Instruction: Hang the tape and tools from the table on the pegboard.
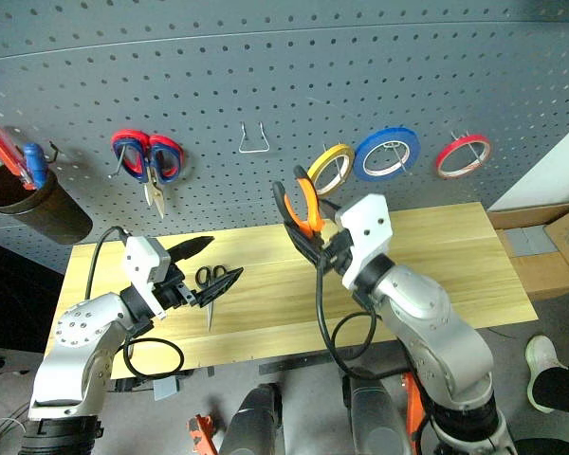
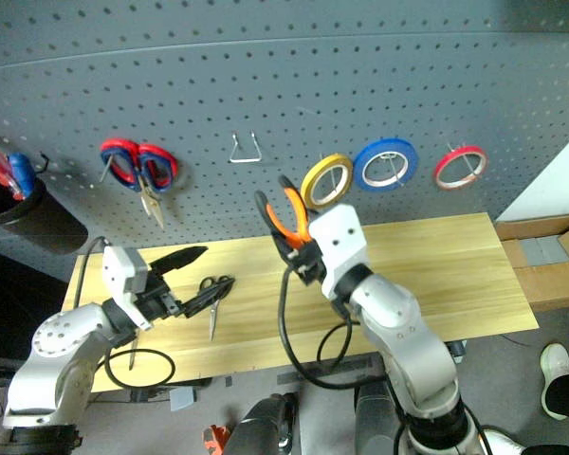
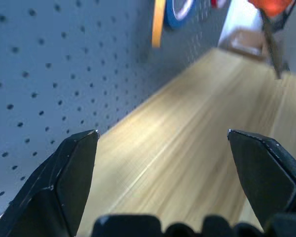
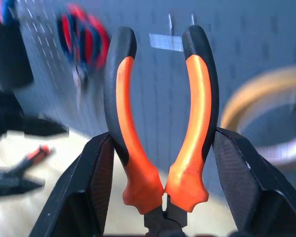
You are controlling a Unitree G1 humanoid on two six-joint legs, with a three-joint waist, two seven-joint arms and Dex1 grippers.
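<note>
Jaws of right gripper (image 4: pixel 160 185) pinching curved orange-handled pliers (image 4: pixel 160 128), perforated grey pegboard (image 1: pixel 266 57)

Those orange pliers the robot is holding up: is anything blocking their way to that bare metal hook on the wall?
Nothing visible does. The right claw holds the pliers handles-up, just below and right of the bare metal hook on the pegboard. The yellow tape roll hangs off to the right, outside that path.

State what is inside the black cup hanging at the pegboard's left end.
A red handle and a blue handle stick out of the black cup. Their lower parts are covered by the cup's wall, so the tools cannot be identified.
</note>
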